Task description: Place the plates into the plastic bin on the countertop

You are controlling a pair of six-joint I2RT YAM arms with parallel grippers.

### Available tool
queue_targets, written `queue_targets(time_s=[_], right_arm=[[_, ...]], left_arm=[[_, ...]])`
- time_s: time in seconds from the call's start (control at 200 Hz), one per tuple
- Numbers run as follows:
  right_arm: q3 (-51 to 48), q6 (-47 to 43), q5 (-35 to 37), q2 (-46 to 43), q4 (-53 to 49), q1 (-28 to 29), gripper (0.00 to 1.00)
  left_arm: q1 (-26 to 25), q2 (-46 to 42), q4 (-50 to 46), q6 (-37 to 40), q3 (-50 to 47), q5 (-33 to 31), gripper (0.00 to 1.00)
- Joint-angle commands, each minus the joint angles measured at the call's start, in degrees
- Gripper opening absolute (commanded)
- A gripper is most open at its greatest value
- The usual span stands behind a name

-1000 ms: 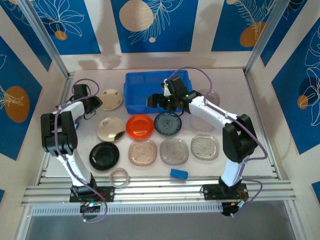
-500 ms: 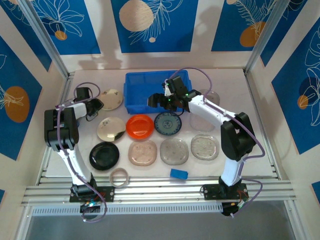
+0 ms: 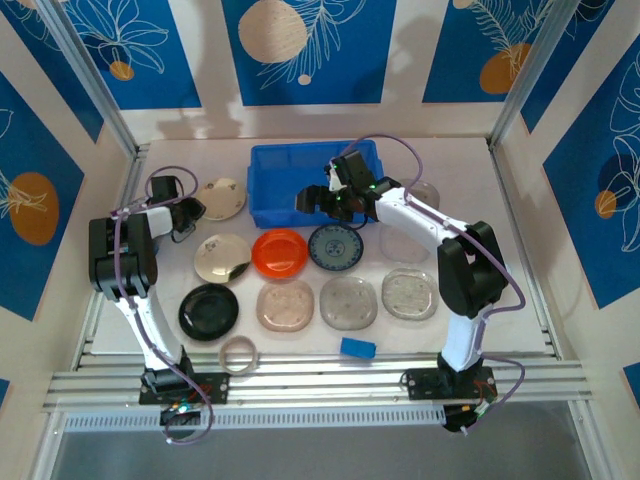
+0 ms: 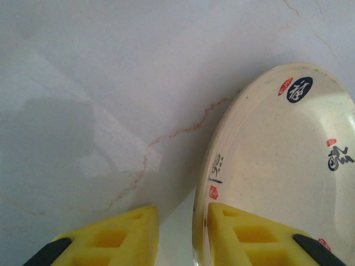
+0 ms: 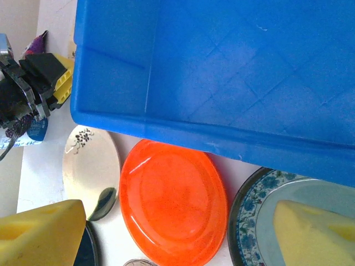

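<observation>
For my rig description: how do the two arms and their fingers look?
Both the left arm and the right arm have white links with black joints. A thin purple cable runs along each. The fingers are yellow blocks; the left ones show hollow pockets.

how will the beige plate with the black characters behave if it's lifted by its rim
Probably stiff: the beige plate has a thin, hard-looking rim. Its smooth surface may slip in the left end effector. With the jaws straddling one edge only, it will likely droop when lifted.
</observation>
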Motion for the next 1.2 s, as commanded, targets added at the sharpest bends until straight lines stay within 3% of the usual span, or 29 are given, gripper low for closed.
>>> queue_targets(time_s=[0.0,0.825,1.091,1.196], right_arm=[[1.2,0.9,-1.6,0.4,-0.9,-0.1,0.88],[1.9,0.8,-0.5,1.3,-2.2,0.3,0.88],[1.5,0.8,-0.6,1.3,-1.9,0.2,0.87],[1.3,1.0,-0.7,1.2,-1.7,0.3,0.87]], left_arm=[[0.1,3.3,3.8,-1.1,0.7,1.5,0.31],[-1.8,4.3,1.5,-0.5,3.5,1.2,0.31],[-2.2,5.5,3.4,-1.4,3.5,0.7,0.26],[-2.2,6.0,3.9,-2.1,3.7,0.2,0.2]])
